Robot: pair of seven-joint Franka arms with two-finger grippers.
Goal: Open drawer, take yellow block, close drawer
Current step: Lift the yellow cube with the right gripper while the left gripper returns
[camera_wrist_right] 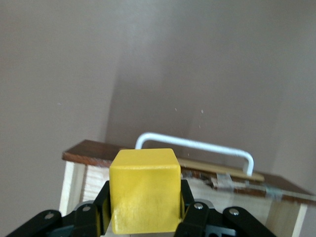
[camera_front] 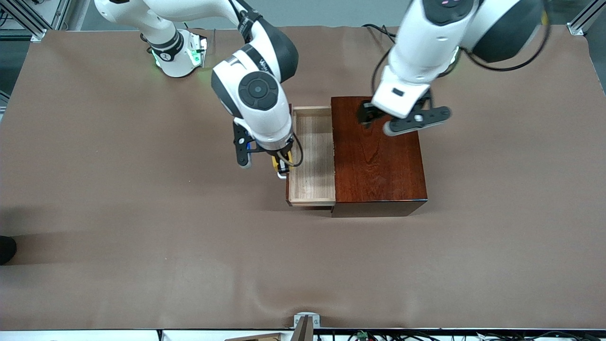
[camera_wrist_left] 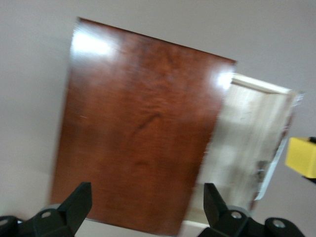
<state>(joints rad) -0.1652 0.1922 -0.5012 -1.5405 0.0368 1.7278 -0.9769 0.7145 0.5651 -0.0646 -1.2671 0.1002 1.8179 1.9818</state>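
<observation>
Your right gripper (camera_front: 279,163), clamped on the yellow block (camera_wrist_right: 144,190), hangs just over the open drawer's (camera_front: 312,156) handle (camera_wrist_right: 195,148); left gripper (camera_front: 402,118), fingers apart, waits over the box (camera_front: 378,161).

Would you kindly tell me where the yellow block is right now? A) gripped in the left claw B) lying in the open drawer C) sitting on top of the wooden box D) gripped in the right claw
D: the right claw is shut on the yellow block at the handle end of the open drawer; the left claw hangs open and empty over the wooden box.
</observation>
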